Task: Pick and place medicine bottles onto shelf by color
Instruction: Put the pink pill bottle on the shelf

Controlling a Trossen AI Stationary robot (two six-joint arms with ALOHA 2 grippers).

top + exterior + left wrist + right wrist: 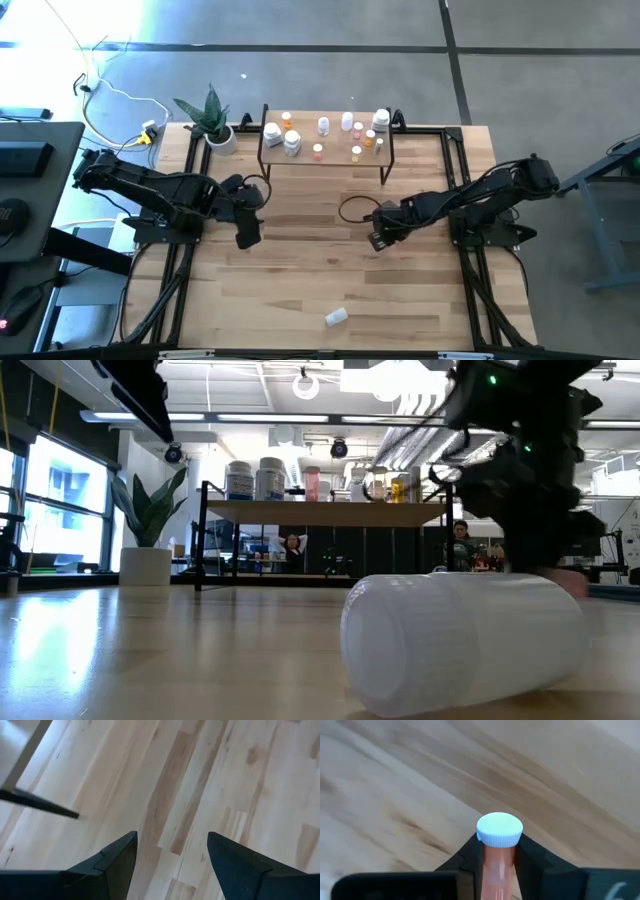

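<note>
A light-wood shelf [325, 152] on black legs stands at the table's far middle, carrying several white, orange and pinkish bottles [292, 140]. My right gripper [378, 238] is low over the table's middle, right of centre, shut on a pinkish bottle [497, 865] with a white cap [499, 829]. My left gripper [247, 235] hovers left of centre, open, with only bare wood between its fingers [172, 845]. One white bottle [336, 317] lies on its side near the table's front edge and fills the foreground of the low view [460, 640]. My right gripper pinches the pinkish bottle's body [497, 862] just behind the white cap, between its two fingers [470, 852]. The fingers point steeply down. The cap sticks out past the fingertips and the body runs back between them. Whether the bottle touches the table, I cannot tell.
A potted plant [212, 122] stands at the far left beside the shelf. Black frame rails [465, 190] run along both table sides under the arms. Bare wood lies between the grippers and the front edge, except for the white bottle lying there. People [460, 540] sit in the room behind the shelf.
</note>
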